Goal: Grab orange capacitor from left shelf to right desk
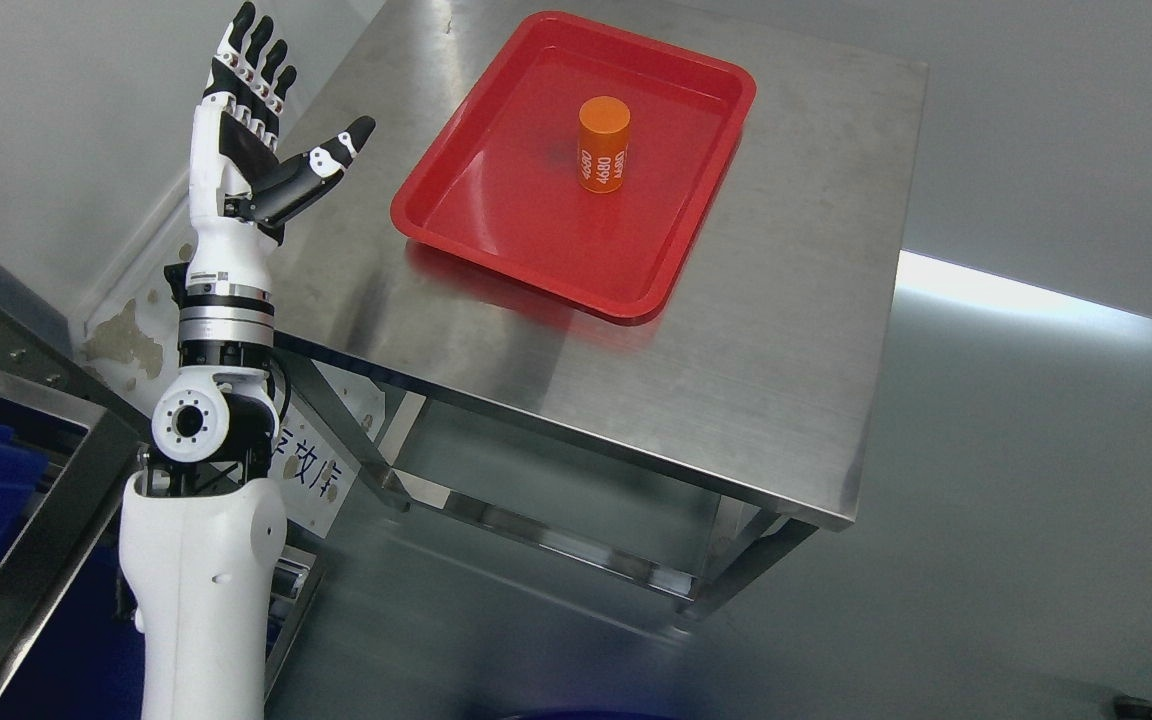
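Head view: the orange capacitor (pixel 603 143) stands upright in the red tray (pixel 456 215) on the steel desk (pixel 786 330), well right of the empty left hand (pixel 256 130), fingers spread.

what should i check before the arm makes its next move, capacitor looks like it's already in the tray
1. Orange capacitor standing upright in the red tray: ok.
2. Tray fully on the steel desk: ok.
3. Left hand open, holding nothing: ok.
4. Left hand apart from tray and capacitor: ok.
5. Right arm position: cannot tell, out of view.
6. Path back past the shelf frame at lower left: cannot tell.
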